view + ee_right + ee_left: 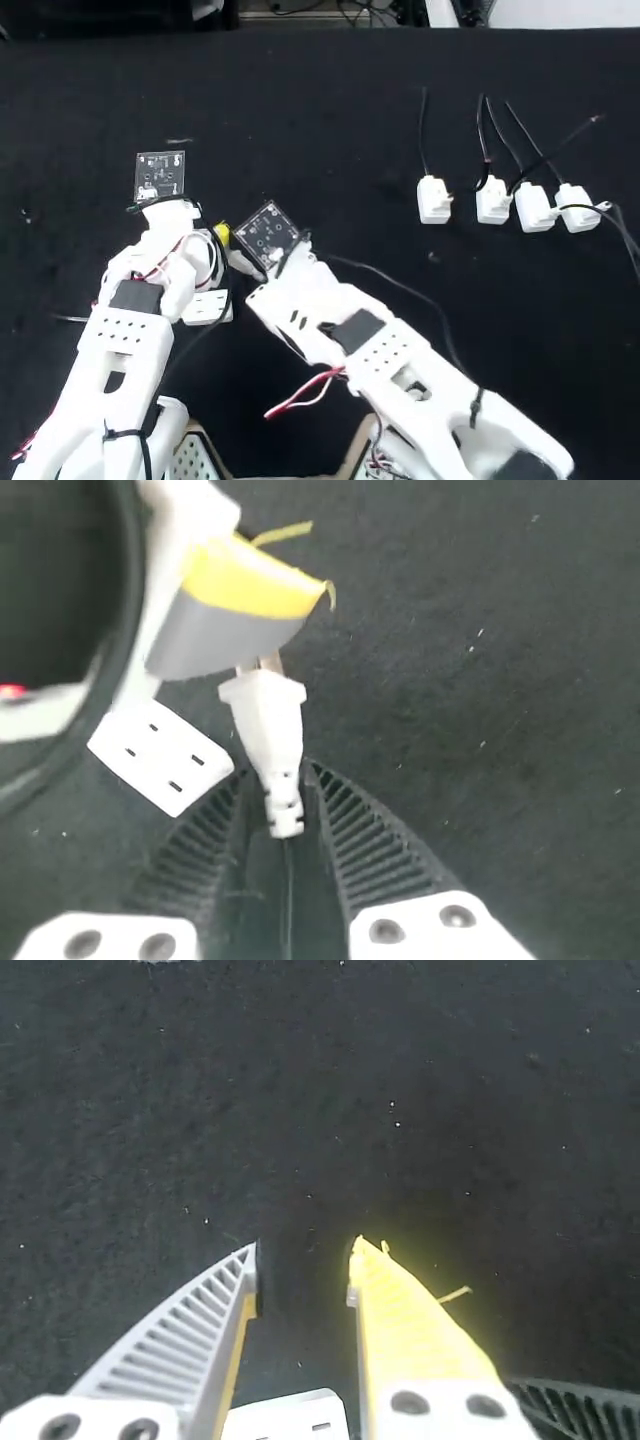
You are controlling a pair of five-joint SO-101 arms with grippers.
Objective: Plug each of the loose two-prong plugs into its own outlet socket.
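My right gripper [272,770] is shut on a white two-prong plug [266,720], whose prongs point at the yellow-taped finger [240,585] of the other arm. A white outlet block [160,755] with slot pairs lies flat on the black cloth just beside the plug. In the high view the plug [240,262] sits between the two arms near the table's front left, and the outlet block [207,308] is partly under the left arm. My left gripper [302,1260] is open above bare cloth, with a white slotted edge [290,1415] low between its fingers.
Several white cord-ended blocks [492,200] stand in a row at the back right, their black cords trailing over the cloth. A black cord [400,295] trails over the cloth beside the right arm. The black cloth [330,130] covers the whole table.
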